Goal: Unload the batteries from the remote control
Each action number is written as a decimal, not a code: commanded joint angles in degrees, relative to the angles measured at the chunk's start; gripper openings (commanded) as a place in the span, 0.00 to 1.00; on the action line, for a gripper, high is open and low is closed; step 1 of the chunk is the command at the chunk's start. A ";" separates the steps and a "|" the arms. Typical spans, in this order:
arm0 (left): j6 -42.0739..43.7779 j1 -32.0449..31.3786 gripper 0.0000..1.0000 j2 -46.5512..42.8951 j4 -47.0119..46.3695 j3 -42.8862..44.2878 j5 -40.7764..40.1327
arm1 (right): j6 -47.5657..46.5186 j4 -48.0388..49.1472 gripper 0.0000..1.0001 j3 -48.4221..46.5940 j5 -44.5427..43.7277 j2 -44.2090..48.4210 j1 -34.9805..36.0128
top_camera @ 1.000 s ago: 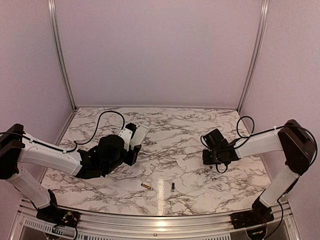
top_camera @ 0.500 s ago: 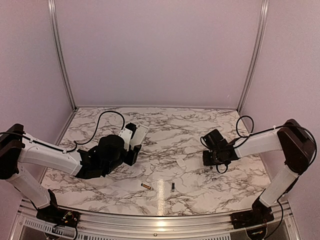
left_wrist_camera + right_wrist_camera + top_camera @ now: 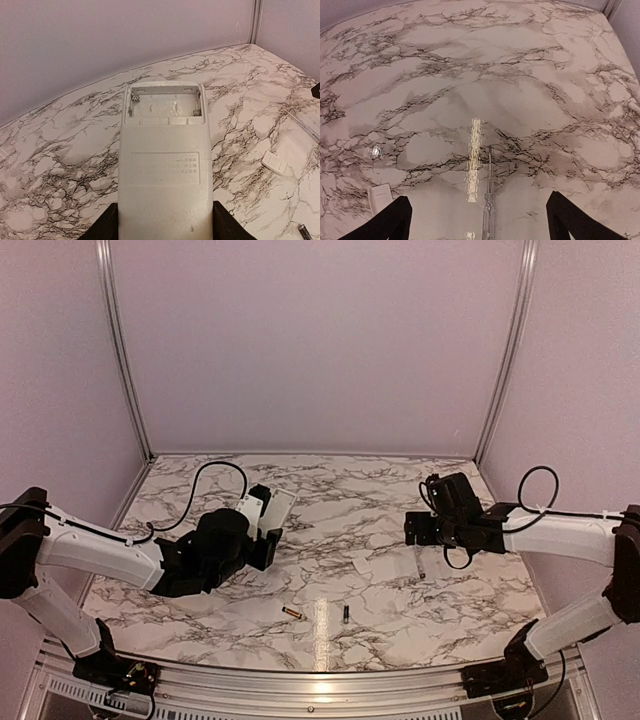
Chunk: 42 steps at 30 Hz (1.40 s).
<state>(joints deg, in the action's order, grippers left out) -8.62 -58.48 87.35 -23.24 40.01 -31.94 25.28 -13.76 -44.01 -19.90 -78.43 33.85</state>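
As the top view showed it, the left gripper [image 3: 266, 532] held the remote control [image 3: 279, 506] at the left of the table [image 3: 350, 490]. The gold-brown battery [image 3: 291, 612] and the dark battery [image 3: 346, 613] lay apart from each other on the marble near the front edge, well away from the remote. The right gripper [image 3: 418, 538] hovered at the right, above a thin clear rod [image 3: 418, 563]. In the left wrist view the jaws were closed on the long sides of the remote's near end, its back up. Its battery compartment [image 3: 164, 104] was open and empty, and a small white cover [image 3: 274, 163] lay on the table to the right. In the right wrist view the jaws stood wide apart with nothing between them, the rod lying on the table below. The unloading looked done. The remote seemed a light, stiff, smooth plastic shell, best pinched across its narrow width as here. The batteries looked small, hard and apt to roll, so a grip across the middle would suit them.
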 commanded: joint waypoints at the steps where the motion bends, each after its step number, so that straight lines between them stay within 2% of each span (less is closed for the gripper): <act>1: -3.60 0.47 0.00 0.44 1.94 1.95 0.03 | -1.16 3.02 0.97 2.23 1.61 5.71 -0.41; 10: -9.00 1.01 0.00 -0.83 7.09 0.15 -0.28 | -2.51 12.07 0.98 7.30 10.95 13.52 0.04; 17: -15.44 5.33 0.00 -6.01 11.53 -6.37 -1.15 | -1.99 18.88 0.98 11.53 16.54 14.82 0.38; 22: -19.93 9.10 0.00 -8.98 15.32 -10.16 0.23 | -2.24 19.21 0.98 11.88 17.00 15.03 1.74; 27: -21.59 11.23 0.00 -9.72 14.88 -13.89 2.12 | -2.77 19.66 0.98 12.56 16.45 14.99 2.32; 42: -25.93 12.42 0.00 -3.19 10.94 -16.91 6.24 | -3.16 19.38 0.98 13.51 16.21 15.87 2.72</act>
<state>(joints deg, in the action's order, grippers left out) -32.86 -46.39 82.30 -10.04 24.38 -27.22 22.52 5.15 -30.96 -3.55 -63.20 35.86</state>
